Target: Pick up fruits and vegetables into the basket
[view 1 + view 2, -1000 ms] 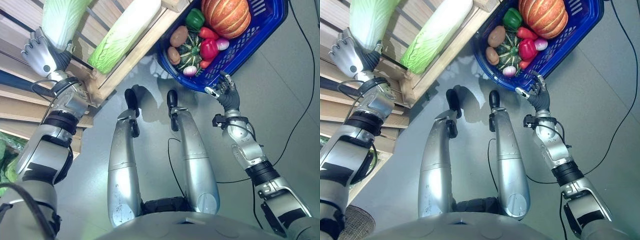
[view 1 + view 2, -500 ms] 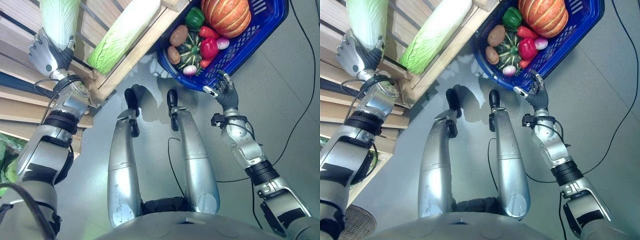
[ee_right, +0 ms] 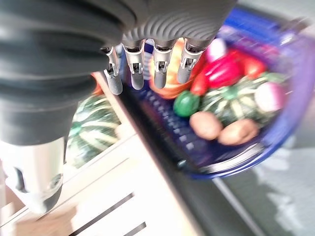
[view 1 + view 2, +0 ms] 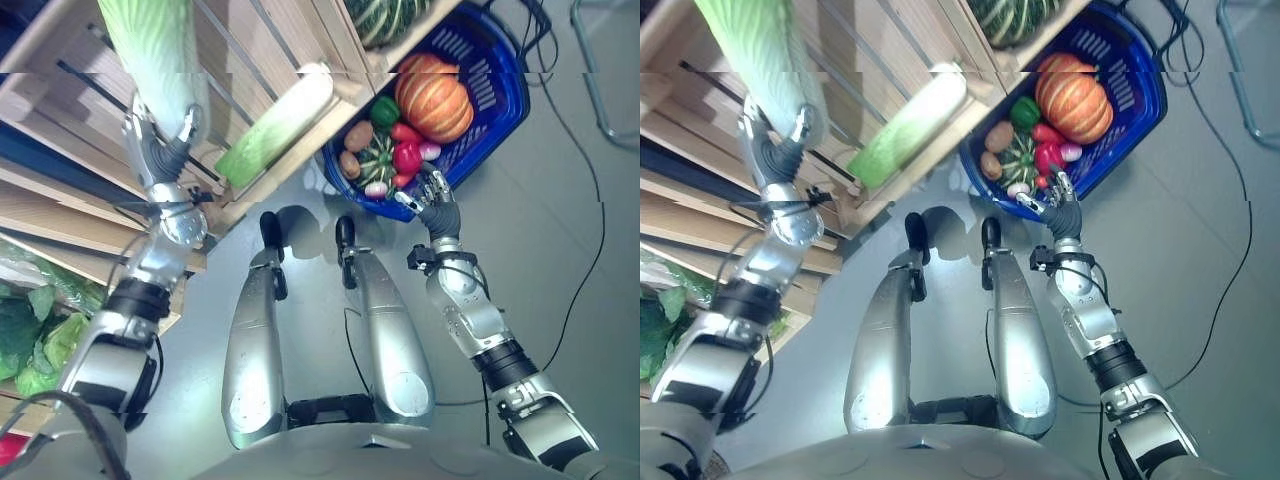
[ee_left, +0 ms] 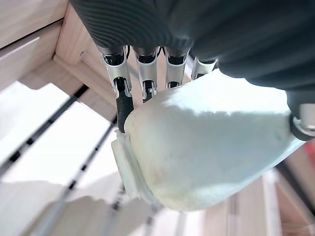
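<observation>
One cabbage (image 4: 155,60) gripped, just lifted off its shelf.
My left robot hand (image 4: 160,148) clasps it; right robot hand (image 4: 430,192), fingers relaxed, at the basket's (image 4: 505,100) 7 o'clock rim.

Silver-grey arms with black bands, dark ribbed wrist covers, silver dark-tipped fingers on each hand (image 4: 432,193).

A wooden crate (image 4: 262,60) with slatted walls is seen on the left side. One cabbage (image 4: 275,125) is laid along its lower edge, tilted. A striped green squash (image 4: 385,17) is placed on a crate ledge just above the basket (image 4: 500,95). The blue basket stands on the grey floor (image 4: 560,250), touching the crate corner. Leafy greens (image 4: 25,340) are kept on a lower shelf.
</observation>
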Motion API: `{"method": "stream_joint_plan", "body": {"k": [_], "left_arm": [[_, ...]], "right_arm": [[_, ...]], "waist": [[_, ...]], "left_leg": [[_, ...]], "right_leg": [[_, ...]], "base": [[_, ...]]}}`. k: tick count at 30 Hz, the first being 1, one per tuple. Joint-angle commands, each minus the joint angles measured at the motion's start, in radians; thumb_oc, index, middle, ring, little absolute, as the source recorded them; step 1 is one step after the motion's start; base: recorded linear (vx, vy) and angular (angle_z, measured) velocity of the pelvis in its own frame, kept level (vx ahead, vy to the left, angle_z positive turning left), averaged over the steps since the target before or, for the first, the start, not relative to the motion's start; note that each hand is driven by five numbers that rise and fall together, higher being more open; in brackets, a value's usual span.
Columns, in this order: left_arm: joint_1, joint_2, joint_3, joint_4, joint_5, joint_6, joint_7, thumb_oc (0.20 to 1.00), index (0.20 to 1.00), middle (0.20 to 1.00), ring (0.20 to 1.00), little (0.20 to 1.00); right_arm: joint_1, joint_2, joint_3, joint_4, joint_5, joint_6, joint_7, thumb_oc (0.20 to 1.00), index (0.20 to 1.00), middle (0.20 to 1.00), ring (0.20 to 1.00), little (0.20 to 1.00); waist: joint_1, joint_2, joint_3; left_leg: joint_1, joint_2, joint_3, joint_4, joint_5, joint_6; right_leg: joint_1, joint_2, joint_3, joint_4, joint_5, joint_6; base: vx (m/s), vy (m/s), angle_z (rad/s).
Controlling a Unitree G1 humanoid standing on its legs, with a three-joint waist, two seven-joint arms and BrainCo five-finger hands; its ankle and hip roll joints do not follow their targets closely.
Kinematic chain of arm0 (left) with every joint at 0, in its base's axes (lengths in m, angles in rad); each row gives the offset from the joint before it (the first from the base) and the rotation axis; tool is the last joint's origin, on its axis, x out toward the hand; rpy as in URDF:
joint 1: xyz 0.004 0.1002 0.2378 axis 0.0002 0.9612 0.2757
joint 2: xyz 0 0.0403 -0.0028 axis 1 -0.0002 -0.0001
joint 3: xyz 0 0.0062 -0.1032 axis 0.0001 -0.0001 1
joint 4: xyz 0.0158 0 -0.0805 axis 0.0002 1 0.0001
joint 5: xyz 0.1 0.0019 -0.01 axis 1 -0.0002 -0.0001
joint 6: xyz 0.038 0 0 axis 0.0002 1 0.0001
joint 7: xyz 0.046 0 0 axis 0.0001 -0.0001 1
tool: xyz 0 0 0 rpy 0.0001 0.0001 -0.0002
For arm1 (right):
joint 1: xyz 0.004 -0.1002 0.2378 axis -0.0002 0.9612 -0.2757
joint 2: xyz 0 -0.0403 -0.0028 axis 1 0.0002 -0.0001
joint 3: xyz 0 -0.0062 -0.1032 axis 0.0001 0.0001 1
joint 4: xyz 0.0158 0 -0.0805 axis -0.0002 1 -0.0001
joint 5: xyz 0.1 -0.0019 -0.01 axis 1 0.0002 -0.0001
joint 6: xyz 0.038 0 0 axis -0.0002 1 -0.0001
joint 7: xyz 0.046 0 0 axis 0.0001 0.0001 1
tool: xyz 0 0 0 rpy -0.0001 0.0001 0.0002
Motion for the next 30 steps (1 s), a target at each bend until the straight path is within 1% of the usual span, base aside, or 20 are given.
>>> {"method": "stream_joint_plan", "body": {"k": [1,3,4,5,6,7,9,10,14,16,18,20,22,24,28,30], "left_arm": [[0.022,-0.038,0.05,-0.113,-0.095,-0.161,-0.074,0.2,0.2,0.2,0.2,0.2],[0.063,-0.053,0.048,-0.151,-0.174,-0.187,-0.143,0.2,0.2,0.2,0.2,0.2],[0.095,-0.077,0.055,-0.183,-0.211,-0.215,-0.206,0.2,0.2,0.2,0.2,0.2],[0.096,-0.077,0.056,-0.184,-0.211,-0.215,-0.207,0.2,0.2,0.2,0.2,0.2],[0.116,-0.084,0.053,-0.224,-0.259,-0.222,-0.26,0.2,0.2,0.2,0.2,0.2],[0.139,-0.097,0.049,-0.251,-0.322,-0.259,-0.331,0.2,0.2,0.2,0.2,0.2],[0.153,-0.104,0.047,-0.261,-0.341,-0.278,-0.364,0.2,0.2,0.2,0.2,0.2],[0.164,-0.109,0.047,-0.278,-0.365,-0.296,-0.395,0.2,0.2,0.2,0.2,0.2],[0.193,-0.111,0.041,-0.293,-0.393,-0.293,-0.427,0.2,0.2,0.2,0.2,0.2],[0.21,-0.109,0.042,-0.305,-0.395,-0.265,-0.447,0.2,0.2,0.2,0.2,0.2],[0.221,-0.105,0.041,-0.314,-0.371,-0.246,-0.446,0.2,0.2,0.2,0.2,0.2],[0.233,-0.088,0.038,-0.327,-0.315,-0.2,-0.451,0.2,0.2,0.2,0.2,0.2],[0.239,-0.061,0.034,-0.342,-0.253,-0.148,-0.483,0.2,0.2,0.2,0.2,0.2],[0.242,-0.04,0.029,-0.353,-0.212,-0.127,-0.49,0.2,0.2,0.2,0.2,0.2],[0.233,-0.005,0.005,-0.358,-0.177,-0.069,-0.536,0.2,0.2,0.2,0.2,0.2],[0.228,0.006,-0.011,-0.355,-0.126,-0.049,-0.549,0.2,0.2,0.2,0.2,0.2]], "right_arm": [[0.037,0.002,-0.034,-0.086,-0.027,-0.078,0.018,1.0,1.0,1.0,1.0,1.0],[0.057,0.008,-0.04,-0.087,-0.029,-0.082,0.025,1.0,1.0,1.0,1.0,1.0],[0.069,0.012,-0.044,-0.093,-0.032,-0.082,0.032,1.0,1.0,1.0,1.0,1.0],[0.07,0.012,-0.044,-0.093,-0.032,-0.082,0.032,1.0,1.0,1.0,1.0,1.0],[0.081,0.011,-0.047,-0.102,-0.035,-0.078,0.033,1.0,1.0,1.0,1.0,1.0],[0.095,0.01,-0.055,-0.101,-0.035,-0.085,0.038,1.0,1.0,1.0,1.0,1.0],[0.107,0.011,-0.06,-0.094,-0.035,-0.092,0.045,1.0,1.0,1.0,1.0,1.0],[0.12,0.016,-0.069,-0.09,-0.037,-0.099,0.053,1.0,1.0,1.0,1.0,1.0],[0.152,0.02,-0.078,-0.09,-0.04,-0.096,0.061,1.0,1.0,1.0,1.0,1.0],[0.174,0.024,-0.081,-0.093,-0.044,-0.092,0.067,1.0,1.0,1.0,1.0,1.0],[0.184,0.024,-0.084,-0.095,-0.041,-0.099,0.076,1.0,1.0,1.0,1.0,1.0],[0.195,0.022,-0.087,-0.106,-0.035,-0.109,0.09,1.0,1.0,1.0,1.0,1.0],[0.196,0.012,-0.091,-0.133,-0.013,-0.127,0.113,1.0,1.0,1.0,1.0,1.0],[0.188,0.006,-0.094,-0.157,0.01,-0.127,0.134,1.0,1.0,1.0,1.0,1.0],[0.152,-0.008,-0.091,-0.205,0.093,-0.112,0.231,1.0,1.0,1.0,1.0,1.0],[0.13,-0.021,-0.087,-0.22,0.144,-0.112,0.274,1.0,1.0,1.0,1.0,1.0]], "waist": [[0.02,0.022,-0.045],[0.024,0.024,-0.06],[0.028,0.025,-0.079],[0.027,0.025,-0.078],[0.031,0.027,-0.095],[0.033,0.031,-0.113],[0.034,0.033,-0.129],[0.034,0.033,-0.154],[0.036,0.037,-0.207],[0.038,0.037,-0.247],[0.039,0.038,-0.261],[0.042,0.039,-0.285],[0.045,0.039,-0.31],[0.047,0.039,-0.324],[0.054,0.038,-0.358],[0.059,0.038,-0.371]], "left_leg": [[0.092,-0.096,0.013,0.002,-0.128,0.016],[0.136,-0.094,0.001,-0.033,-0.115,0.012],[0.163,-0.093,-0.006,-0.065,-0.107,0.013],[0.167,-0.093,-0.006,-0.067,-0.106,0.013],[0.194,-0.09,-0.011,-0.102,-0.097,0.012],[0.226,-0.085,-0.015,-0.139,-0.087,0.012],[0.252,-0.084,-0.02,-0.165,-0.081,0.012],[0.282,-0.08,-0.025,-0.197,-0.075,0.011],[0.352,-0.074,-0.036,-0.263,-0.061,0.011],[0.392,-0.068,-0.042,-0.297,-0.056,0.012],[0.408,-0.065,-0.045,-0.312,-0.053,0.012],[0.433,-0.061,-0.053,-0.338,-0.047,0.012],[0.454,-0.058,-0.056,-0.351,-0.046,0.014],[0.468,-0.058,-0.056,-0.348,-0.052,0.016],[0.499,-0.057,-0.053,-0.351,-0.065,0.02],[0.513,-0.057,-0.052,-0.351,-0.071,0.022]], "right_leg": [[0.155,0.006,-0.03,-0.213,0.075,0.103],[0.211,0.007,-0.036,-0.255,0.081,0.1],[0.243,0.006,-0.04,-0.286,0.086,0.096],[0.246,0.006,-0.04,-0.288,0.086,0.096],[0.277,0.006,-0.044,-0.32,0.091,0.094],[0.309,0.007,-0.047,-0.35,0.097,0.091],[0.338,0.005,-0.052,-0.376,0.102,0.092],[0.37,0.005,-0.057,-0.406,0.109,0.093],[0.444,0.001,-0.07,-0.465,0.122,0.095],[0.484,-0.002,-0.08,-0.494,0.128,0.096],[0.499,-0.003,-0.083,-0.506,0.131,0.097],[0.524,-0.005,-0.088,-0.528,0.138,0.101],[0.544,-0.007,-0.09,-0.543,0.144,0.103],[0.555,-0.01,-0.087,-0.549,0.147,0.106],[0.588,-0.014,-0.089,-0.569,0.151,0.109],[0.601,-0.015,-0.087,-0.578,0.153,0.111]], "base": [[0.06,-0.048,0.08],[0.08,-0.042,0.04],[0.05,-0.021,0.02],[0.07,-0.026,0.04],[0.06,-0.023,0.11],[0.08,-0.024,0.13],[0.07,-0.016,0.1],[0.09,-0.012,0.06],[0.1,0.003,0.06],[0.11,-0.003,0.09],[0.07,-0.008,0.13],[0.06,-0.012,0.05],[0.05,-0.014,0.08],[0.03,-0.007,0.03],[0.05,-0.004,0.0],[0.05,-0.008,0.0]]}}
